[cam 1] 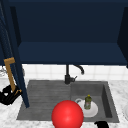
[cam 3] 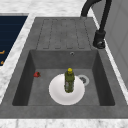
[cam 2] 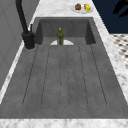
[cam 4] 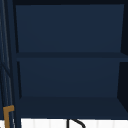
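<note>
1. Left hand [cam 1: 8,96] at far left of front view, low beside the open cabinet door [cam 1: 15,62]; fingers curled round the lower end of the door's brass handle [cam 1: 10,72], gripping it.
2. Handle is a tall brass bar, bent over at the top, running down the door's edge; its top also shows at bottom left of the upper view.
3. Door is dark blue and swung open, edge-on to the front camera, standing over the left end of the sink's drainboard [cam 1: 45,96].
4. Right hand [cam 1: 101,124] at bottom edge of front view, right of centre, just in front of the sink's front rim; cut off by the frame, cannot tell whether its fingers are open or curled.
5. Wall cabinet [cam 4: 67,52] is open, dark blue inside, one shelf [cam 4: 67,55] across the middle.
6. Sink basin [cam 3: 35,85] holds a white plate [cam 3: 56,93] with a green bottle [cam 3: 69,80] with a yellow cap standing upright on it.
7. Small red item [cam 3: 37,74] on basin floor, left of the plate in right side view; too small to identify.
8. Black faucet [cam 1: 68,75] at the back of the sink, between drainboard and basin.
9. Red ball [cam 1: 67,115] in the front-view foreground, overlapping the sink's front rim and the plate's left edge.
10. Plate of fruit [cam 2: 82,7] on the marble counter [cam 2: 117,62] beyond the basin in left side view.
</note>
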{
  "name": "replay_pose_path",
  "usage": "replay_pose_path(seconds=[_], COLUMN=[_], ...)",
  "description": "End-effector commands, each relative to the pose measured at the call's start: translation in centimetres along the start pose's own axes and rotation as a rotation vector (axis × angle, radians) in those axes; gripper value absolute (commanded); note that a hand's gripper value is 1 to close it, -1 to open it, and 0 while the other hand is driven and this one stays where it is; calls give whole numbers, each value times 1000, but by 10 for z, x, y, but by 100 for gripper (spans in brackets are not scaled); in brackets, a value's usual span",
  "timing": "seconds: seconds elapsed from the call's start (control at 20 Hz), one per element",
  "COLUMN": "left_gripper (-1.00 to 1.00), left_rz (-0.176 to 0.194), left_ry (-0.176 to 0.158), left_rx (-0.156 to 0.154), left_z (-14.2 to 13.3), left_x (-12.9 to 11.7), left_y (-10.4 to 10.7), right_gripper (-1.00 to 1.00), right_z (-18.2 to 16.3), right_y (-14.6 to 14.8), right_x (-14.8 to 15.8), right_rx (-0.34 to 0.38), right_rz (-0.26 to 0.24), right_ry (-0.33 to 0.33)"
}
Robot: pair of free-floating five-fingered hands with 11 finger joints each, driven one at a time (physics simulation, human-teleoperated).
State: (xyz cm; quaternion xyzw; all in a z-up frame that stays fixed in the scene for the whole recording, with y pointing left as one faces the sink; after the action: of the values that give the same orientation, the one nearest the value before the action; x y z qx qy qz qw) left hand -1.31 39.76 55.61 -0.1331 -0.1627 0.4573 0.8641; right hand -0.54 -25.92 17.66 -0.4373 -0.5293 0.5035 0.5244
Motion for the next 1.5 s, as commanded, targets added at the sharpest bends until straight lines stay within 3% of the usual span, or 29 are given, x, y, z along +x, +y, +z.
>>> replay_pose_path(seconds=[0.0, 0.5, 1.25, 1.35, 1.45], left_gripper=[100, 100, 100, 100, 100], left_rz=[11, -58, -137, -136, -106], left_ry=[14, 78, 177, 185, 205], left_rx=[-10, -49, -83, -85, -73], left_z=[-14, -13, -11, 0, 3], left_x=[-6, 21, 61, 71, 85], left_y=[45, 73, 106, 106, 88], right_gripper=[0, 0, 0, 0, 0], right_z=[0, 0, 0, 0, 0], right_y=[0, 0, 0, 0, 0], right_x=[0, 0, 0, 0, 0], right_rx=[0, 0, 0, 0, 0], right_rz=[0, 0, 0, 0, 0], right_ry=[0, 0, 0, 0, 0])
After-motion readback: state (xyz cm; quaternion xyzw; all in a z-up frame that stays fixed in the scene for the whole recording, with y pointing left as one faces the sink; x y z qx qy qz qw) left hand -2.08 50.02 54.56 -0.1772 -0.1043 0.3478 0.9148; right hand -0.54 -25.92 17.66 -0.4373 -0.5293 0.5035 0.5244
